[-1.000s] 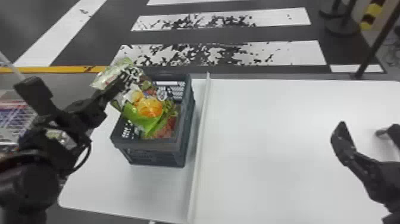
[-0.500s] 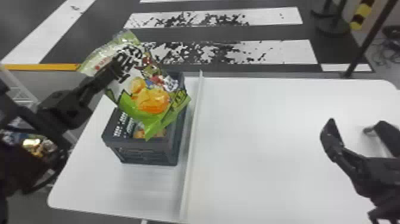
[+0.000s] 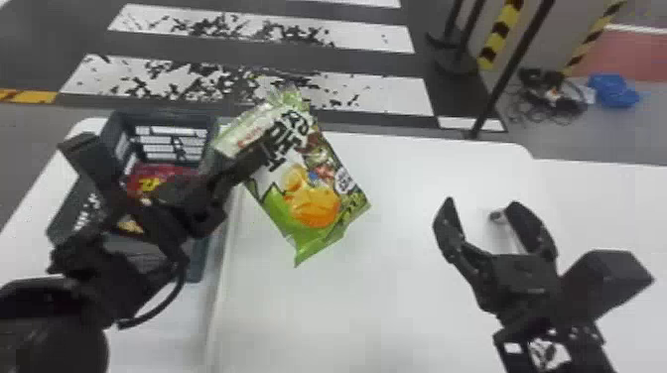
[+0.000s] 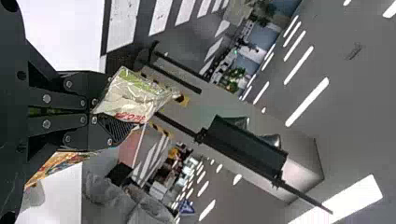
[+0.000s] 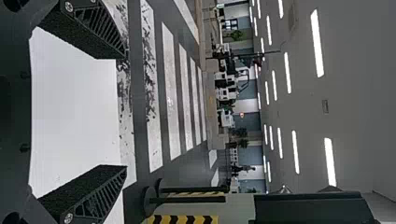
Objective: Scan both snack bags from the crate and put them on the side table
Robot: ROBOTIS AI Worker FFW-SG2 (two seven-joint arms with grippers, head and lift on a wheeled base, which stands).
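The left gripper (image 3: 263, 151) is clenched on a green-and-white snack bag (image 3: 312, 198), held tilted in the air just right of the crate (image 3: 161, 117). Inside the crate lies a red bag with yellow marks (image 3: 161, 173), partly hidden by the left arm. The crate stands on the white bench (image 3: 372, 302). Well right of the crate, the right gripper (image 3: 481, 204) is spread apart, holding nothing.

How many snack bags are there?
2. The left gripper holds a green-and-white plastic snack bag; a red-and-yellow one lies in the dark grey plastic crate. The arm may hide more.
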